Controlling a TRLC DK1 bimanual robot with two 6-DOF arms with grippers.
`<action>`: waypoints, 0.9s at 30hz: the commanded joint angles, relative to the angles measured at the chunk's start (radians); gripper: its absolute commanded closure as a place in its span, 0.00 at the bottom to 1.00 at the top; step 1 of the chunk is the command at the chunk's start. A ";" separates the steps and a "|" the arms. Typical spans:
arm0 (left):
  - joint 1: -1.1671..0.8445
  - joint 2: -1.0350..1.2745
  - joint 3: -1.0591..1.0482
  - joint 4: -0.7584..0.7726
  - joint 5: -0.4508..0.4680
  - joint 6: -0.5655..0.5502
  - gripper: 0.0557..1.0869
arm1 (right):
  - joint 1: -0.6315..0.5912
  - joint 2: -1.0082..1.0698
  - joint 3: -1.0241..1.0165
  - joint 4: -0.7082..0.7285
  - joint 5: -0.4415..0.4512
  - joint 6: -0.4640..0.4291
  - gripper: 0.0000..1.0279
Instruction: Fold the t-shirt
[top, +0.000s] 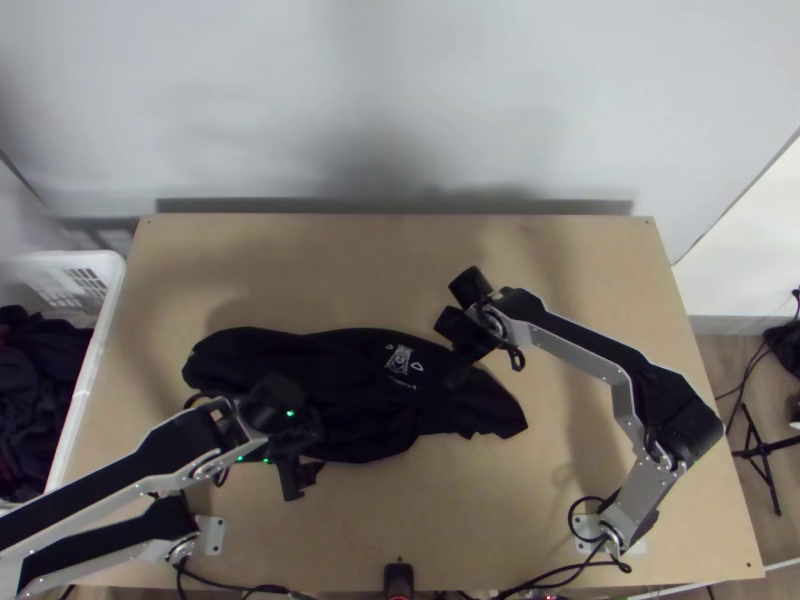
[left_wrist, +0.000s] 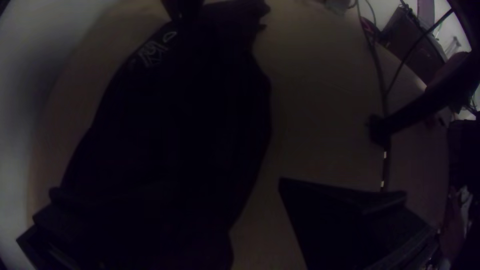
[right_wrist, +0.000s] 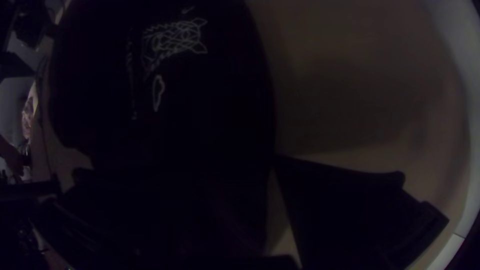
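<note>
A black t-shirt (top: 350, 390) lies as a long, narrow, rumpled bundle across the table, its white print upward near the right part. My left gripper (top: 301, 450) is over the bundle's near edge, at its left half. My right gripper (top: 462, 340) stands over the far edge, right of the print. In the left wrist view, the left gripper (left_wrist: 200, 215) has its fingers wide apart, with shirt (left_wrist: 185, 115) between and beyond them. The right wrist view has the right gripper (right_wrist: 200, 200) open too, one finger beside the shirt (right_wrist: 200, 120) over wood. Contact with the cloth is too dark to tell.
A white basket (top: 90, 370) with dark clothes stands against the table's left side. Bare wood of the table (top: 350, 270) lies beyond the shirt, up to the grey wall. Cables (top: 560, 580) run along the near edge, beside a small black device (top: 398, 580).
</note>
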 joint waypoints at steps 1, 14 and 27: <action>-0.053 0.013 -0.047 0.055 -0.026 0.006 0.05 | 0.002 0.018 0.008 0.011 0.000 0.006 0.36; -0.065 0.097 -0.095 0.168 -0.053 0.027 0.11 | 0.006 0.038 0.029 0.015 0.000 0.009 0.36; 0.047 0.142 -0.050 0.184 -0.052 0.081 0.11 | 0.011 0.054 0.028 0.021 -0.018 0.006 0.49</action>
